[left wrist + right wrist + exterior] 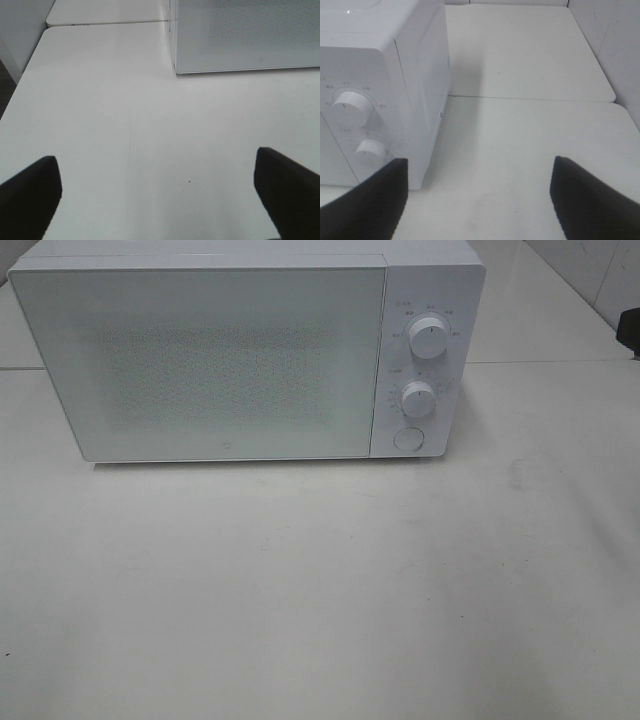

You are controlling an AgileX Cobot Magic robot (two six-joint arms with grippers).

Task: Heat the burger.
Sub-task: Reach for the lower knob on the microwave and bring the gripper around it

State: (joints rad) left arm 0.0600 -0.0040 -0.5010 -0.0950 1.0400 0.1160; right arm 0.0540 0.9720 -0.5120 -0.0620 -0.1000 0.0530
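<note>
The burger is out of view in every frame. A white microwave stands at the back of the table with its door shut; nothing shows through the speckled door. My left gripper is open over bare tabletop, in front of the microwave's left corner, with nothing between its dark fingers. My right gripper is open too, beside the microwave's control side, and its fingers hold nothing. Only the tip of my right gripper shows in the exterior high view.
The microwave's panel carries an upper knob, a lower knob and a round button. The white table has a seam behind the microwave. The dark tip of my right gripper pokes in at the right edge.
</note>
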